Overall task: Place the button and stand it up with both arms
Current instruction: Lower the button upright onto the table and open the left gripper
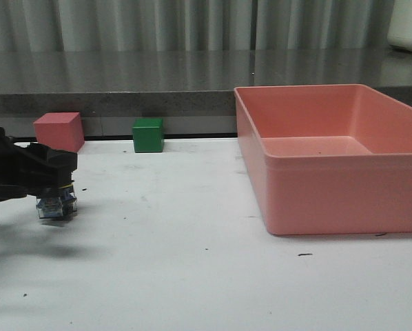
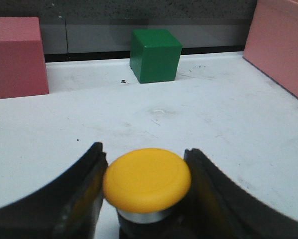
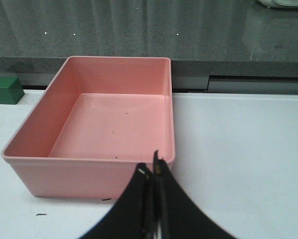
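The left pincer (image 1: 54, 181) grips the button (image 2: 146, 180) at the left edge of the white tabletop (image 1: 192, 262), its two black fingers (image 2: 76, 199) pressed against either side of the yellow mushroom cap. In the left wrist view the cap sits squarely between the curved finger pads, with a sliver of silver collar showing beneath it. From the front, the button's bluish base (image 1: 56, 207) pokes out below the pincer, at or just above the tabletop; contact with the surface cannot be made out. The left arm reaches in low from the left edge of the front view, lying roughly level over the tabletop, a dark shadow spread beneath it.

Behind the held button, a pink cube (image 1: 58, 131) stands at the back of the tabletop, with a green cube (image 1: 148, 134) to its right, the two well apart from each other. A large pink bin (image 1: 316, 200) occupies the right side of the tabletop, open at the top.

The right pincer (image 3: 153, 199) appears only in its own wrist view, its two black fingers drawn together with barely a slit between them and nothing between the tips. It hangs over the tabletop just outside the near wall of the pink bin, looking toward the grey counter beyond.
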Robot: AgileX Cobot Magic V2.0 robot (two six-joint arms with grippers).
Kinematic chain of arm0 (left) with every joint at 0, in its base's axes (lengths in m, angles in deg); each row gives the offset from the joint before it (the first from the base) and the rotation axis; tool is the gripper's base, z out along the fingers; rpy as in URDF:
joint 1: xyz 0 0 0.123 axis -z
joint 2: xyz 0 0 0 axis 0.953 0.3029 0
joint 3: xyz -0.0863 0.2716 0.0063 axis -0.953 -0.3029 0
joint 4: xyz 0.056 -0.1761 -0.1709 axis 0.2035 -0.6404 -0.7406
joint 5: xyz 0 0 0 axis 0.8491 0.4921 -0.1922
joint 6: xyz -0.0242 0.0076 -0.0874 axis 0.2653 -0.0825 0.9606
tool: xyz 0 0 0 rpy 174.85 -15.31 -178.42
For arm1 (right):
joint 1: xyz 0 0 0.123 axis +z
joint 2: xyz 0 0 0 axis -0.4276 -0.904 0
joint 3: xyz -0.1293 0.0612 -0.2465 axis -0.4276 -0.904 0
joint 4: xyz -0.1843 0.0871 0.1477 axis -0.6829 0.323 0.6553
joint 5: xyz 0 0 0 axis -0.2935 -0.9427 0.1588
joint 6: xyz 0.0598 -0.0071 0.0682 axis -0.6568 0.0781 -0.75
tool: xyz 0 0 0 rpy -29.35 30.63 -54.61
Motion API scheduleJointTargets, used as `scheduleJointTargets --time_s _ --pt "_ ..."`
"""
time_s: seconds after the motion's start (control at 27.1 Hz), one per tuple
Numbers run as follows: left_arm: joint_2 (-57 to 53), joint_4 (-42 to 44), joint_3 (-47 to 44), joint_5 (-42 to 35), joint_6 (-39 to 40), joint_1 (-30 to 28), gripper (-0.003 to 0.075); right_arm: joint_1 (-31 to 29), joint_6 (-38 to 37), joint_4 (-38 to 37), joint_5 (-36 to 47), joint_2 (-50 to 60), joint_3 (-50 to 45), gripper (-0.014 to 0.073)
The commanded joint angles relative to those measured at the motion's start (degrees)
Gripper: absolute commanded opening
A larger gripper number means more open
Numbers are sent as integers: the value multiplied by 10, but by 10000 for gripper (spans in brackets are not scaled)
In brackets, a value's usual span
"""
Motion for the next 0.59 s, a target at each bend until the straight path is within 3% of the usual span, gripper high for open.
scheduleJointTargets --time_s 0.0,0.15,0.41,0.55 --pt "-12 -5 8 -100 1 3 171 -5 4 -16 46 -7 15 -62" --pt "-9 4 8 -111 1 3 218 -5 4 -16 46 -7 15 -62" --pt "-11 16 8 -113 1 3 455 -5 4 -16 46 -7 15 -62" --pt "-11 28 8 -118 1 3 485 -5 4 -16 46 -7 15 -62"
